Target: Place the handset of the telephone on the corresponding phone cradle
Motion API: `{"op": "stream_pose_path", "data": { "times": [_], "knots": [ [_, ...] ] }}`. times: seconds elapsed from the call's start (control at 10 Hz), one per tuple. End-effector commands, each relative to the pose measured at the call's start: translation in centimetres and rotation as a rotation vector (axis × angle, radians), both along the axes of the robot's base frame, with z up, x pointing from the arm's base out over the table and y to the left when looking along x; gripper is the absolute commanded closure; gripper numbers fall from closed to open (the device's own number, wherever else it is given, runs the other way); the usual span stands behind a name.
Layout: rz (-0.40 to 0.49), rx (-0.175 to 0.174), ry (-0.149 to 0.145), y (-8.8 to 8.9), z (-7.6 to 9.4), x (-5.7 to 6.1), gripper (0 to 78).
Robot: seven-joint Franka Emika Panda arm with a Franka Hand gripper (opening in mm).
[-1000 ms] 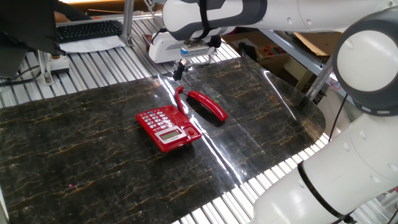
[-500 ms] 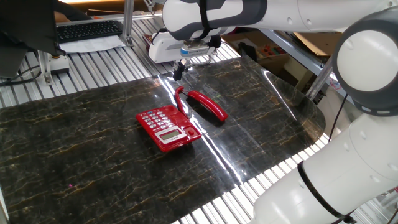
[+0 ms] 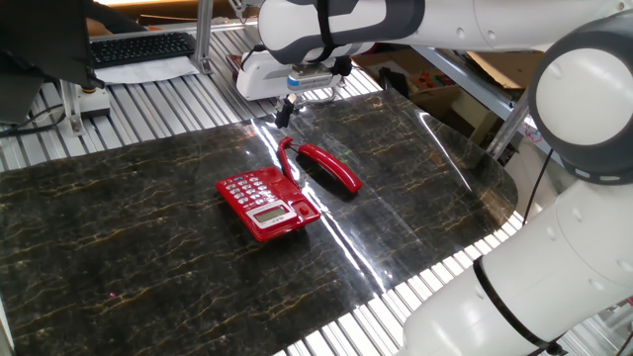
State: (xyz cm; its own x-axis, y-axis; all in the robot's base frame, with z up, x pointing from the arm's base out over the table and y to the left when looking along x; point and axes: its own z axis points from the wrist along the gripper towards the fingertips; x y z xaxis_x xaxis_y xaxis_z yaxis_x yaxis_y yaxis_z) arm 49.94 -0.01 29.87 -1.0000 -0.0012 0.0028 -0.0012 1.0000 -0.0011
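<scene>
The dark marbled tabletop (image 3: pixel 129 227) carries the telephone (image 3: pixel 265 204) mid-surface; the handset (image 3: pixel 330 169) lies just beside it, toward the far edge. The hand (image 3: pixel 284 110) hovers above, empty; the fingers are shut. Risk: the glossy handset slips, or its cord (image 3: pixel 286 156) drags the base.

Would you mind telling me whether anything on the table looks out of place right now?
Yes: the handset lies off the telephone, on the dark mat beside it, joined only by its cord, so the phone cradle sits empty. The gripper hangs above, holding nothing.
</scene>
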Motion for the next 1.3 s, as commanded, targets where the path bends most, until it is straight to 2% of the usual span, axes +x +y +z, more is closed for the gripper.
{"op": "stream_pose_path", "data": {
  "times": [0.1,0.2,0.5,0.7,0.8,1.3],
  "knots": [
    [0.214,0.068,0.057,0.00,0.00,0.00,77.6],
    [0.221,0.040,0.056,0.01,0.00,0.00,77.6],
    [0.219,0.040,0.058,0.02,0.01,0.00,77.6],
    [0.202,0.047,0.092,0.02,0.02,0.02,77.6],
    [0.202,0.047,0.098,0.02,0.03,0.05,77.6],
    [0.194,0.045,0.101,0.02,0.02,0.06,77.6]
  ]
}}
